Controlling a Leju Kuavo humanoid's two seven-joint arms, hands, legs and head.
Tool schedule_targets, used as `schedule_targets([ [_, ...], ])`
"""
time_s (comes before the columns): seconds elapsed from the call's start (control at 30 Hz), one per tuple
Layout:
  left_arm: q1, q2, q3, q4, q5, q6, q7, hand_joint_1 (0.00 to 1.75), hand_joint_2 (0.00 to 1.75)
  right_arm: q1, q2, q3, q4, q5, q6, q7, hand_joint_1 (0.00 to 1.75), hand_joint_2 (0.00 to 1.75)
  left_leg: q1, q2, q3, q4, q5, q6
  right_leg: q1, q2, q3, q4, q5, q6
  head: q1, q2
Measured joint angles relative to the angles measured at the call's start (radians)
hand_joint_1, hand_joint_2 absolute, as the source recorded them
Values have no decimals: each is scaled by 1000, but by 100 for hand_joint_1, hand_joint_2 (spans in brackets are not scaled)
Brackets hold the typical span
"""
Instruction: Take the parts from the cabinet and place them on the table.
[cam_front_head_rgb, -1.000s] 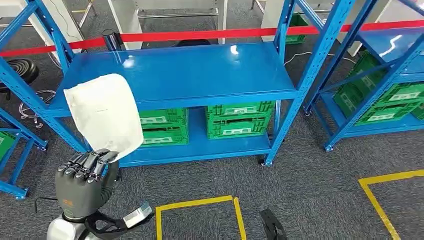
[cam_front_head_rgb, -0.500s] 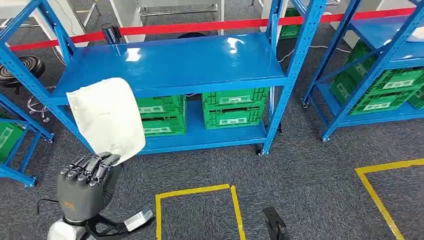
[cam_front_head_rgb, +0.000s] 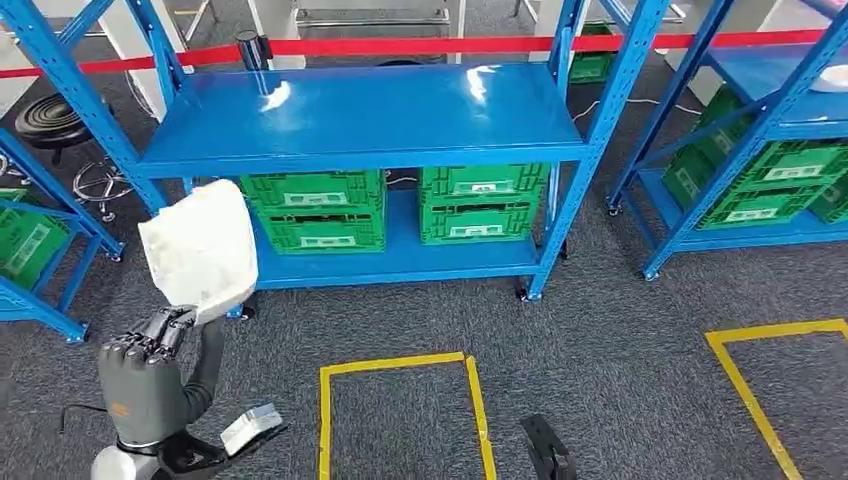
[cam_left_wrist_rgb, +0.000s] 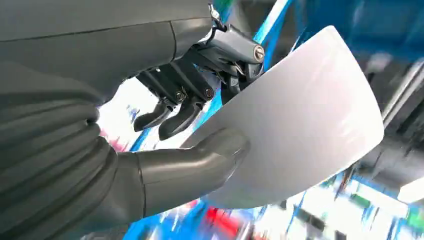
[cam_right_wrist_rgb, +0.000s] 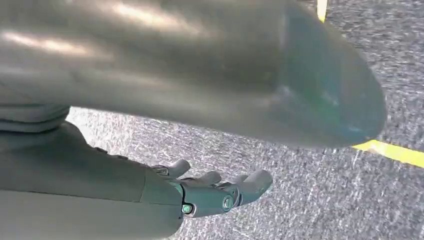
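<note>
I have the left robot hand (cam_front_head_rgb: 150, 375) raised, its thumb (cam_left_wrist_rgb: 200, 162) and fingers (cam_left_wrist_rgb: 175, 102) clamped on the lower edge of a white curved part (cam_front_head_rgb: 200, 250), which stands up above the knuckles. Beyond the part sits the blue shelf rack (cam_front_head_rgb: 370, 115) with green crates (cam_front_head_rgb: 315, 210) on its lower level. My right robot hand (cam_right_wrist_rgb: 220, 192) hangs over grey carpet (cam_right_wrist_rgb: 300, 190), fingers loosely apart, holding nothing.
</note>
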Motion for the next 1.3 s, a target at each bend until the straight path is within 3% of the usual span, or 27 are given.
schedule_targets([
  [0.03,6,0,3,-5,92,-74,15,175,175,-1,0,1,0,3,2,0,0,0,0,-9,-5,7,1,-2,1,24,67,-101,30,-6,0,0],
  [0.07,11,0,9,-9,155,-125,28,175,175,-4,0,2,0,6,3,1,0,0,3,-15,-11,13,3,-5,0,74,99,-164,13,-14,0,0],
  [0.1,15,1,18,-13,209,-155,34,175,175,-6,1,3,0,8,5,0,0,0,-3,-23,-19,18,4,-12,5,64,98,-167,22,-14,-1,0],
  [0.2,33,2,41,-29,238,-165,3,175,175,-9,1,5,0,12,6,-1,0,0,4,-51,-27,12,19,-32,9,31,95,-164,29,-27,0,0],
  [0.23,38,5,46,-39,238,-163,-19,175,175,-12,6,5,0,11,5,-3,0,0,-1,-56,-35,14,19,-36,-1,14,97,-174,36,-36,0,0],
  [0.3,36,5,49,-53,234,-160,-48,175,175,-16,5,5,-1,6,4,-3,0,0,0,15,-67,88,-36,-48,-1,-7,96,-177,40,-44,-14,0],
  [0.33,32,4,49,-56,227,-158,-59,175,175,-14,5,5,-1,5,3,-3,0,0,5,33,-101,164,-77,-55,-1,-21,95,-177,40,-44,-14,0],
  [0.4,29,2,48,-58,197,-136,-79,175,175,-11,5,5,-1,-2,1,-1,0,0,13,44,-159,298,-128,-66,-1,-49,91,-175,40,-44,-14,0],
  [0.43,24,1,48,-57,174,-116,-83,175,175,-11,5,5,-1,-4,0,-1,0,0,18,47,-162,310,-122,-68,-1,-62,89,-174,40,-44,-14,0],
  [0.47,15,1,48,-55,144,-92,-83,175,175,-11,5,5,-1,-5,-2,-1,0,0,21,50,-142,278,-96,-70,-1,-74,89,-173,41,-43,-14,0],
  [0.53,-9,-3,48,-52,75,-57,-60,175,175,-11,5,5,-1,-6,-2,-2,0,0,23,77,-42,104,-15,-69,-2,-99,90,-170,40,-41,-14,0],
  [0.57,-20,-6,48,-52,54,-48,-52,175,175,-12,5,5,-1,-7,-2,-2,0,0,22,119,1,21,-5,-67,0,-110,92,-169,39,-36,-14,0],
  [0.6,-27,-10,45,-52,26,-34,-40,175,175,-11,5,5,-2,-7,-2,-3,0,0,11,132,3,10,-13,-53,6,-117,91,-169,39,-26,-13,0],
  [0.73,-31,-16,39,-53,-27,24,-20,175,175,-9,7,5,-2,-4,-2,-3,0,0,5,85,-8,3,1,-22,2,-152,95,-174,43,-1,-12,0],
  [0.77,-30,-19,39,-54,-35,39,-20,175,175,-9,6,5,-2,-3,-2,-3,0,0,10,74,-2,-3,9,-15,-6,-109,91,-158,29,5,-10,0],
  [0.8,-33,-23,36,-55,-41,54,-20,175,175,-8,6,5,-2,-2,-2,-3,0,0,12,66,-5,-4,11,-8,-6,-60,73,-118,-4,6,-10,0],
  [0.83,-35,-28,34,-55,-44,65,-20,175,175,-3,6,5,-2,-1,-2,-2,0,0,12,53,-9,-3,14,-3,-7,-31,40,-44,-47,7,-5,0],
  [0.9,-32,-32,28,-55,-56,85,-26,175,175,6,6,5,-2,1,-2,-1,0,0,8,26,-17,1,16,1,-5,-11,-28,100,-104,8,-4,0],
  [0.93,-29,-32,27,-55,-64,97,-27,175,175,9,6,5,-2,3,-1,0,0,0,7,9,-21,6,17,1,-3,-10,-46,130,-103,7,-4,0],
  [0.97,-27,-32,26,-57,-71,111,-27,175,175,10,6,5,-2,6,-1,0,0,0,6,-6,-25,12,17,0,-3,-9,-38,111,-79,4,-4,0],
  [1.03,-22,-34,25,-68,-91,130,-32,175,175,8,6,5,-2,8,0,0,0,0,7,-38,-31,25,15,-3,-5,8,38,-48,13,-1,-4,0],
  [1.07,-18,-37,25,-74,-104,138,-40,175,175,8,6,5,-2,8,0,0,0,0,8,-50,-34,31,14,-6,-8,38,75,-129,33,-4,-4,0],
  [1.1,-15,-42,25,-84,-117,143,-52,175,175,7,6,5,-2,10,0,0,0,0,5,-61,-43,35,15,-15,-9,86,81,-140,13,-2,-5,0],
  [1.2,-9,-59,27,-106,-163,146,-84,175,175,6,6,5,-2,15,0,0,0,0,14,-94,-52,28,26,-36,1,49,79,-142,23,-16,-3,0],
  [1.23,-6,-62,31,-112,-177,147,-93,175,175,3,6,5,-2,17,0,-1,0,0,10,-105,-61,25,30,-43,-6,37,81,-148,28,-24,-5,0],
  [1.27,1,-66,36,-119,-188,148,-103,175,175,-1,8,5,-3,18,0,-2,0,0,10,-80,-61,36,25,-44,-11,17,83,-156,33,-32,-2,0],
  [1.3,0,-69,39,-124,-191,149,-109,175,175,-1,7,5,-4,20,-1,-3,0,0,5,-20,-76,66,-1,-49,-11,12,84,-159,34,-38,-11,0],
])
